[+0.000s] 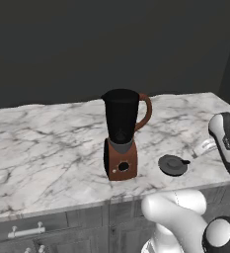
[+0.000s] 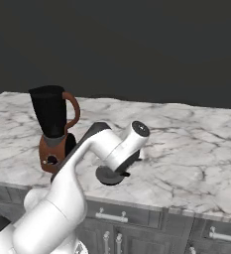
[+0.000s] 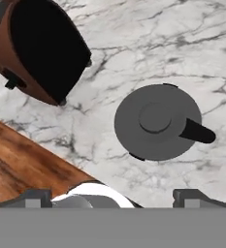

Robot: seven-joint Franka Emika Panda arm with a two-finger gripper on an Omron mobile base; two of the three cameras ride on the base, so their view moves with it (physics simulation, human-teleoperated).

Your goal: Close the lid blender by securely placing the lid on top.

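The blender (image 1: 121, 132), with a black jar, reddish-brown handle and base, stands upright on the marble counter with its mouth uncovered. It also appears in the right base view as the blender (image 2: 53, 126) and at the upper left of the hand view as the blender (image 3: 41, 48). The lid (image 1: 172, 164), a flat dark grey disc with a centre knob and side tab, lies on the counter to the blender's right, near the front edge. In the hand view the lid (image 3: 155, 121) lies ahead of my gripper (image 3: 112, 198), which hovers to one side of it, open and holding nothing. My arm partly covers the lid (image 2: 111, 175).
The marble counter (image 1: 47, 148) runs wide to the left and behind the blender. Its front edge is close to the lid, with grey drawers (image 2: 112, 218) below and wooden floor (image 3: 17, 164) beyond it. A dark wall closes the back.
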